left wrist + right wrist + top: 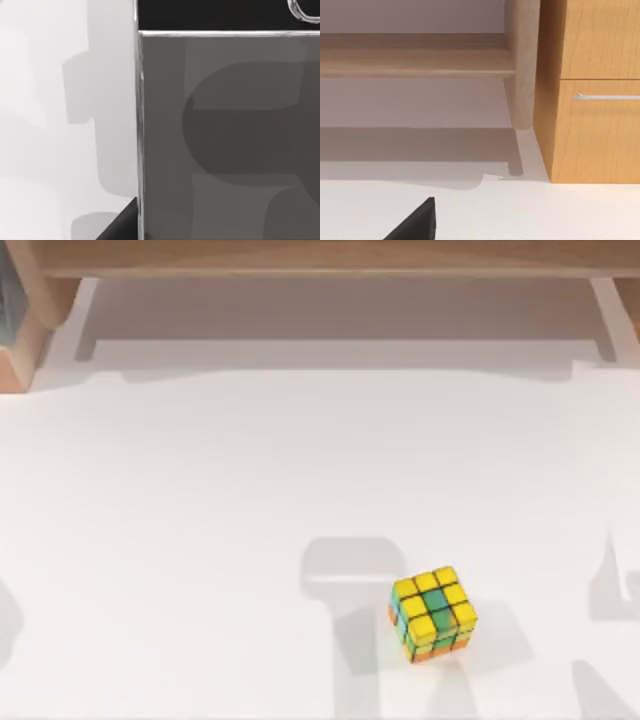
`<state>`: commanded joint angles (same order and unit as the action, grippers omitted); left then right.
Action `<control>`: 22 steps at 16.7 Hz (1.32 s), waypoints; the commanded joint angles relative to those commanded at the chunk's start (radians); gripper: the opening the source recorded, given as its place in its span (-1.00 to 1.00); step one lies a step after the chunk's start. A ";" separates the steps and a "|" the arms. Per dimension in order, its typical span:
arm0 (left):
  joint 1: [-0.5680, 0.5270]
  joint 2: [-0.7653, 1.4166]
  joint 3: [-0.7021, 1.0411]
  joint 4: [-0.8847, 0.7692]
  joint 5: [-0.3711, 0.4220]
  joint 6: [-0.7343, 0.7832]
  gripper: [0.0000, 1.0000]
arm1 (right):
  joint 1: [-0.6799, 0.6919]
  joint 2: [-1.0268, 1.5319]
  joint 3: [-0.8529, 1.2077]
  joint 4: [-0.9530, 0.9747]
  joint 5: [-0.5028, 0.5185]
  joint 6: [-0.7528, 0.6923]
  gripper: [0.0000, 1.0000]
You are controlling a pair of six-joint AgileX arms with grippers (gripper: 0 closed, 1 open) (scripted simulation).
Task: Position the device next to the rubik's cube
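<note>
Close under the left wrist, seemingly lifted, device [225, 135]; rubik's cube [433, 614] tabled.

The top view looks straight down on the white surface [200, 540] from well above, its far edge meeting a wooden frame [320, 255]; the left wrist view sits very close over the device [225, 140], facing down at the white surface beside it; the right wrist view looks low and level across that surface toward a wooden drawer cabinet [595, 100] and rail, furniture of the same wood as the top view's frame.
</note>
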<state>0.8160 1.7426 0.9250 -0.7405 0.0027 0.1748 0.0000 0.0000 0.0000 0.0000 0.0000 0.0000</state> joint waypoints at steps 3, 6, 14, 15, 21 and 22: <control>0.000 -0.020 0.017 -0.039 0.000 0.000 -1.00 | 0.000 0.000 0.000 0.000 0.000 0.000 1.00; -0.001 -0.024 0.020 -0.044 0.000 -0.001 -1.00 | 0.000 0.000 0.000 0.000 0.000 0.000 1.00; -0.151 -0.086 0.138 -0.054 -0.010 -0.144 -1.00 | 0.000 0.000 0.000 0.000 0.000 0.000 1.00; -0.199 -0.092 0.168 -0.057 -0.012 -0.187 -1.00 | 0.000 0.000 0.000 0.000 0.000 0.000 1.00; -0.586 -0.077 0.342 -0.091 -0.024 -0.473 -1.00 | 0.000 0.000 0.000 0.000 0.000 0.000 1.00; -0.656 -0.071 0.365 -0.098 -0.024 -0.517 -1.00 | 0.000 0.000 0.000 0.000 0.000 0.000 1.00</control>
<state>0.1602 1.6715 1.2899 -0.8388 -0.0215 -0.3426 0.0000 0.0000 0.0000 0.0000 0.0000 0.0000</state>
